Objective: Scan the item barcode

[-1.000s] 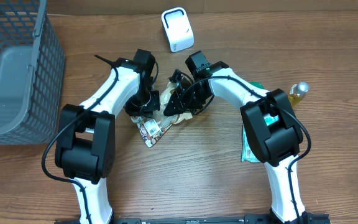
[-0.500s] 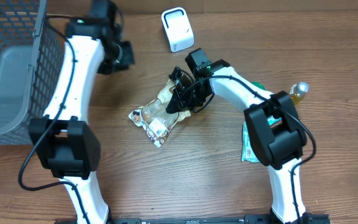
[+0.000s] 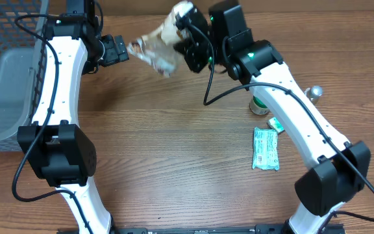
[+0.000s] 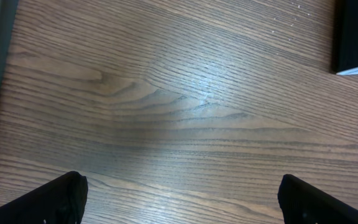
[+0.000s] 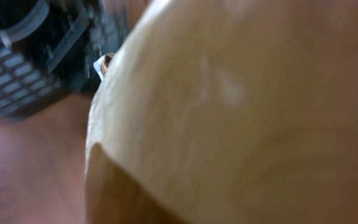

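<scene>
The right gripper (image 3: 186, 40) — pinching the packet (image 3: 156, 47) — is lifting it clear of the table (image 3: 174, 169); the left gripper (image 3: 117, 49), now spread wide, is standing off, leaving the scan pending.

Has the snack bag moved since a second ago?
Yes. The snack bag, held by the right pincer, has gone toward the far edge, away from the green packet.
</scene>
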